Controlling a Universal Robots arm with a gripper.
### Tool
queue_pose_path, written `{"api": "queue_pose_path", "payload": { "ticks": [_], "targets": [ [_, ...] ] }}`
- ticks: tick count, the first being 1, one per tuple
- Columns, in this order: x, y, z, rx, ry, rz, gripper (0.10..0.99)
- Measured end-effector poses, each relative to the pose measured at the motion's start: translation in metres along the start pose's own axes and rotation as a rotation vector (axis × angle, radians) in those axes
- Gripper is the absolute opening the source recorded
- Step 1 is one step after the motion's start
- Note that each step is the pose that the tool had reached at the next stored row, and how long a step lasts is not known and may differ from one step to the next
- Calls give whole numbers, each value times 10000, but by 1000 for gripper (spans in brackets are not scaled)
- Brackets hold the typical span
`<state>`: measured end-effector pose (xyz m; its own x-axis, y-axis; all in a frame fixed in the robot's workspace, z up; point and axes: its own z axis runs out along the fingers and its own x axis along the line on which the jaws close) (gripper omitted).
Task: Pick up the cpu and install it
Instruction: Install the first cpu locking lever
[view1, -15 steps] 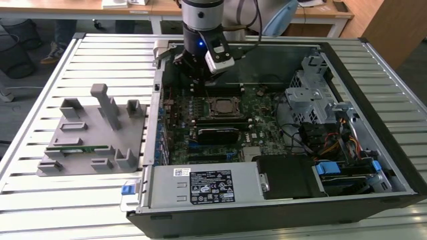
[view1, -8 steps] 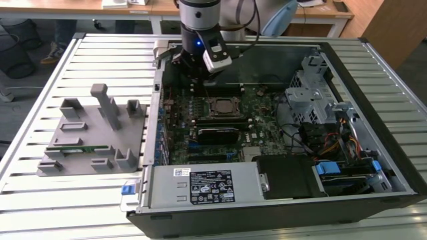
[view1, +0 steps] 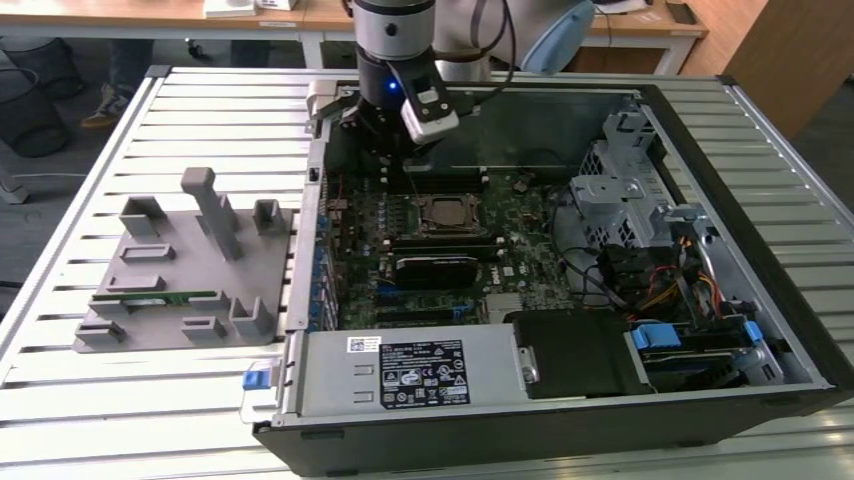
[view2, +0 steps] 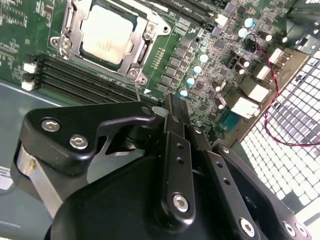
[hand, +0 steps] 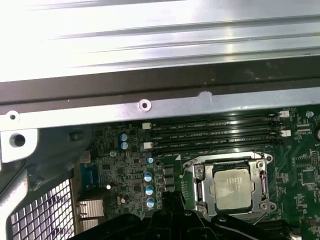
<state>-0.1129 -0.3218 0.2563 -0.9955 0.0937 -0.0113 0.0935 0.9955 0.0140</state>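
an open computer case (view1: 747, 250) lies on a slatted table (view1: 80, 420); beside the case sits a grey holder (view1: 187, 270) (a green memory stick (view1: 154, 297) in it).

One open computer case (view1: 747, 330) lay on one slatted metal table (view1: 80, 410), with one grey plastic fixture (view1: 187, 290) at the exterior view's left of it. One robot arm with one gripper (view1: 404, 150) stood over one green motherboard (view1: 521, 240). One cpu (view2: 106, 35) sat in one metal-framed socket (view2: 146, 36), beside four black memory slots (hand: 215, 134).
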Motion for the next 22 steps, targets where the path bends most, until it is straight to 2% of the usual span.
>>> {"api": "queue_pose_path", "payload": {
  "ticks": [6,12,16,19,22],
  "targets": [
    [4,37,11,-6,9,-532,114],
    [12,126,19,-9,11,-733,114],
    [8,145,20,-12,12,-807,114],
    [-26,150,20,-22,12,-840,114],
    [-110,159,21,-31,13,-872,114]
  ]
}}
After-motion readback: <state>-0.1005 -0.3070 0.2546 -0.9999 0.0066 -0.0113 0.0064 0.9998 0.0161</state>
